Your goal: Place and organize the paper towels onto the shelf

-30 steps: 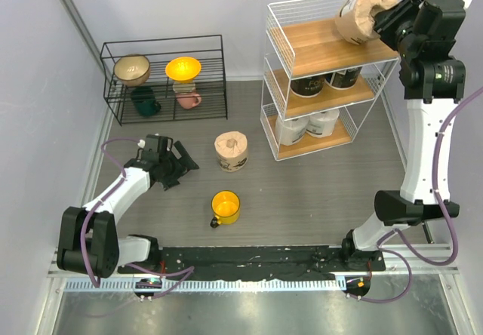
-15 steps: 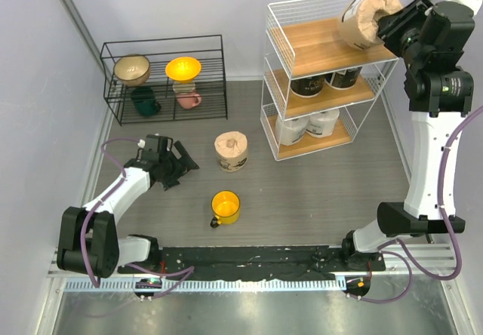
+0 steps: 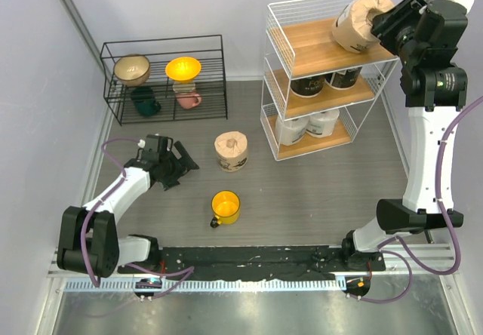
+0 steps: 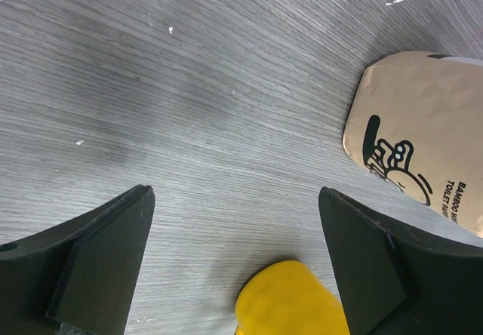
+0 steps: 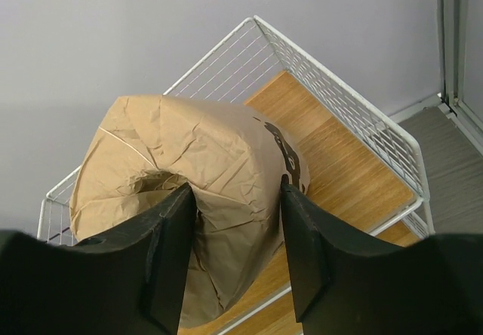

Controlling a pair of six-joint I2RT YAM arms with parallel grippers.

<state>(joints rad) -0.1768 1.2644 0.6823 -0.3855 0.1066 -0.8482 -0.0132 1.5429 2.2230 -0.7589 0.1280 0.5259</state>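
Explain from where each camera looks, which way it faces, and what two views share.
Top external: high behind the bases, facing down and forward over the table; left arm and right arm show whole.
Left wrist: low, facing down at the table; open left gripper frames yellow mug and loose tan roll.
Right wrist: raised, facing the shelf top; right gripper opens to release tan roll there.
Shared: top and left wrist both show yellow mug and loose tan roll.

tan paper towels (image 3: 358, 22), white wire shelf (image 3: 317, 48), yellow mug (image 3: 225, 207)
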